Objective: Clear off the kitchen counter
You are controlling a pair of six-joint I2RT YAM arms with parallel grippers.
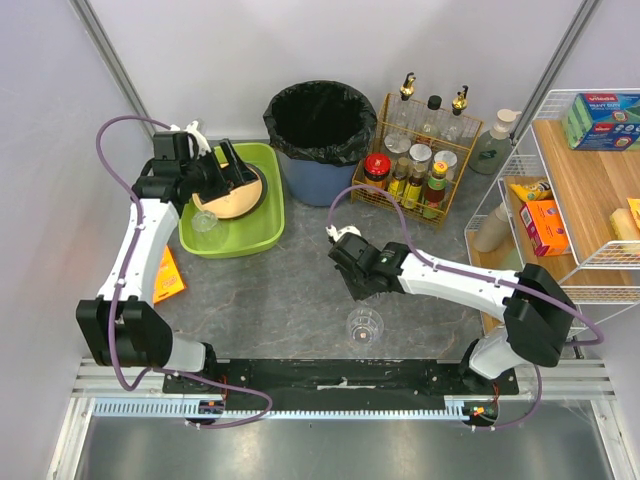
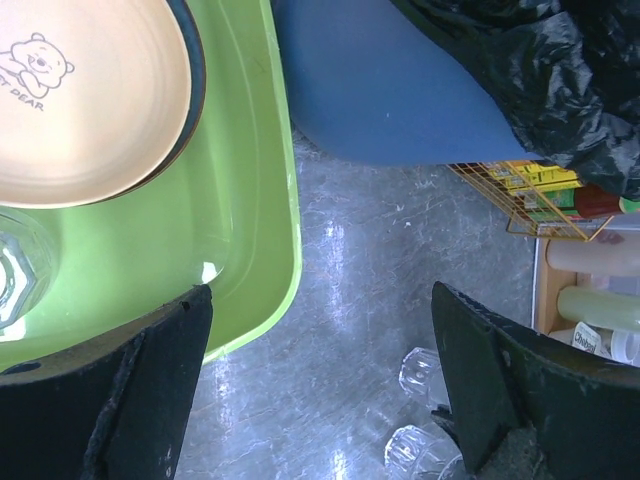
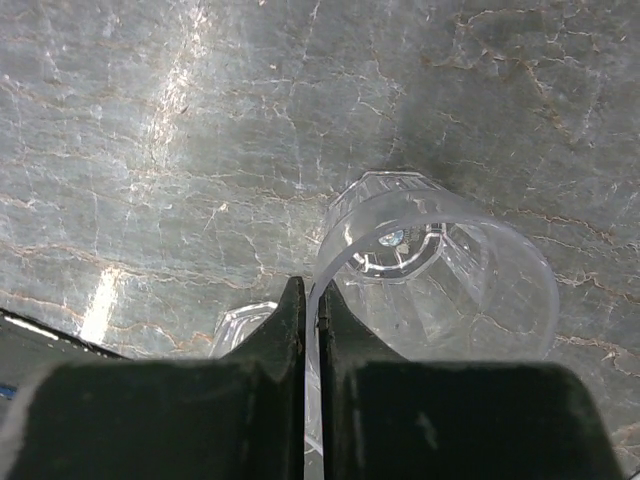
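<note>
Lime tub (image 1: 243, 236) — grey mottled counter (image 1: 285, 300)

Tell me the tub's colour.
The tub is lime green; top view shows it best.

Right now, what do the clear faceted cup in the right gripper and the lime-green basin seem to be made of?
The clear faceted cup: glass or clear plastic, glossy; the grey mottled counter shows through its wall; either is possible. The lime-green basin: probably moulded plastic, shiny, with a thin rounded rim and bright reflections.
</note>
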